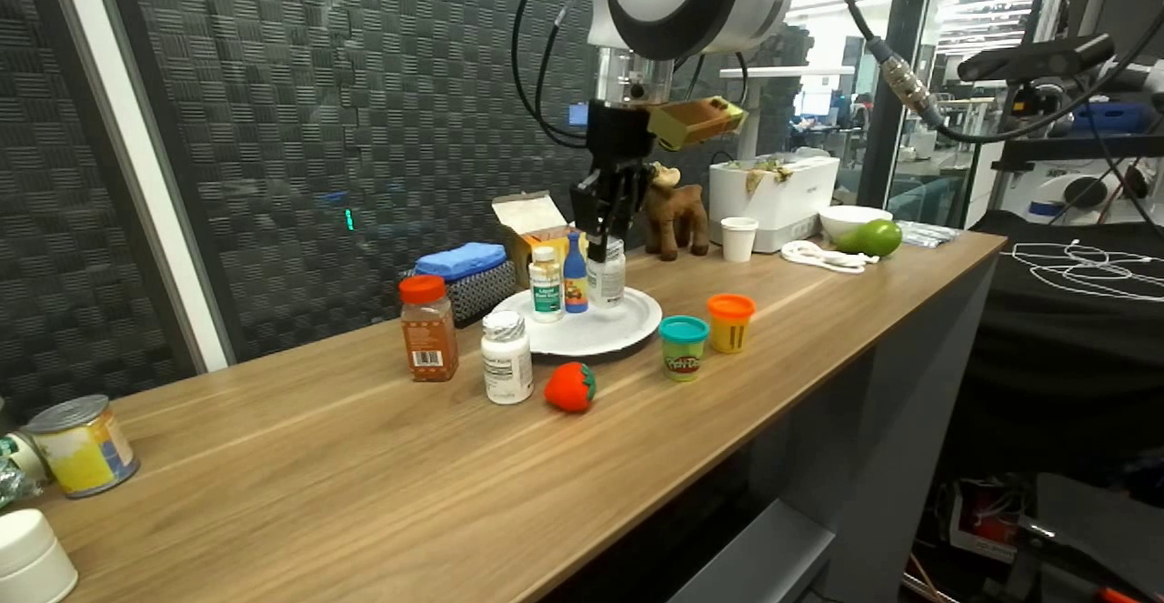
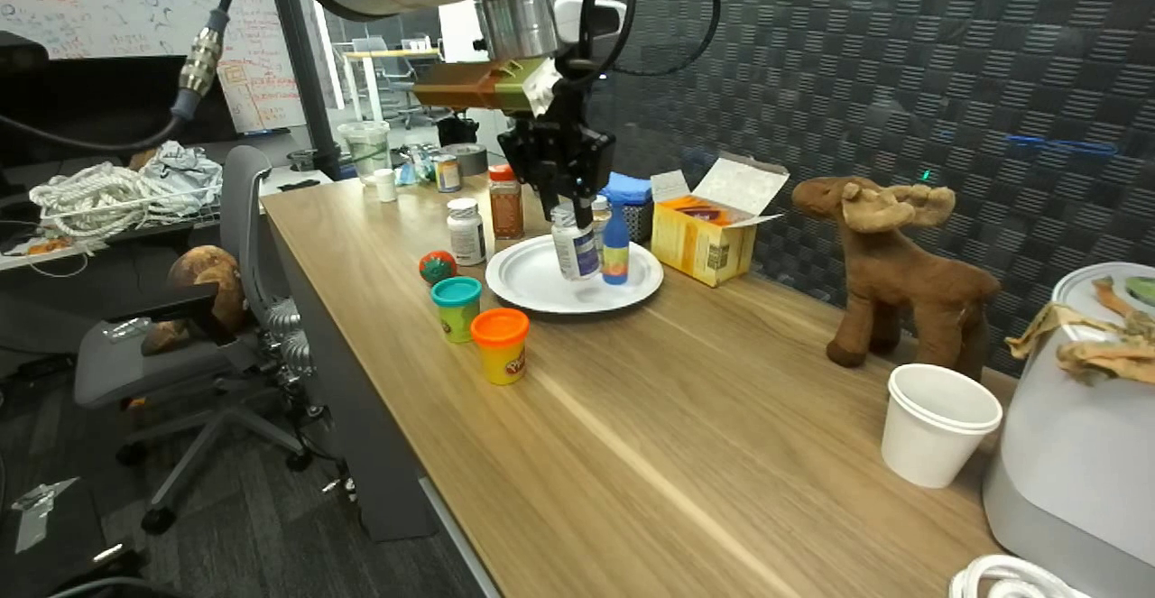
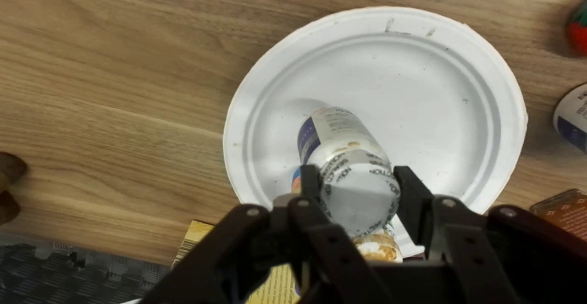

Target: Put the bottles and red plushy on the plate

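My black fingers (image 3: 412, 194) grip a white plastic bottle (image 3: 353, 171) over the round white plate (image 3: 426, 111); slim blue bottle (image 1: 575, 280) and green-labelled bottle (image 1: 546, 289) done. Left on the wooden counter (image 1: 318, 485): second white bottle (image 1: 506, 362), red-capped brown bottle (image 1: 428, 335), round red plushy (image 1: 568, 388).

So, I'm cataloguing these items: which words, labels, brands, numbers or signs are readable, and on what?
"Play-Doh": teal-lidded tub.
"CTION": held white bottle, on its cap; the rest there is unclear.
Too small or blurred to read: orange-lidded tub, other white bottle, green-labelled bottle, red-capped bottle, yellow box, can, whiteboard.
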Robot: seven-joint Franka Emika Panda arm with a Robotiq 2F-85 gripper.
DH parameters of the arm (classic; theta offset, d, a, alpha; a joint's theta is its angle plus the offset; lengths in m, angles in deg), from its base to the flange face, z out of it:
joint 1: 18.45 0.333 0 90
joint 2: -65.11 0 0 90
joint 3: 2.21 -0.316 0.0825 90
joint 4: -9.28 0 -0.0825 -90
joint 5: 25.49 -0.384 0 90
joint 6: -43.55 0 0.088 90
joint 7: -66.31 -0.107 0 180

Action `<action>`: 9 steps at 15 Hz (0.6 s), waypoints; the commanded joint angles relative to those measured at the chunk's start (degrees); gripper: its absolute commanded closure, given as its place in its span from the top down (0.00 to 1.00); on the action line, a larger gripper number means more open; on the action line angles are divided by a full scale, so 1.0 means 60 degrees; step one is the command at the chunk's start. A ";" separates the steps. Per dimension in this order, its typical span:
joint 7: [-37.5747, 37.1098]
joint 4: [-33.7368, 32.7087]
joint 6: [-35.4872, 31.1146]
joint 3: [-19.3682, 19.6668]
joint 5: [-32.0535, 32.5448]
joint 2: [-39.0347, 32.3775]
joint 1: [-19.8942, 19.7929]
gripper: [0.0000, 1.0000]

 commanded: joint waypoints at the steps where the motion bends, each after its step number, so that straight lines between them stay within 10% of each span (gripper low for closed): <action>1: 0.0391 -0.0362 -0.0088 -0.0010 -0.0177 -0.0291 -0.0055 0.19; 9: 0.0211 -0.0515 0.0036 0.0199 0.0181 -0.0664 -0.0020 0.19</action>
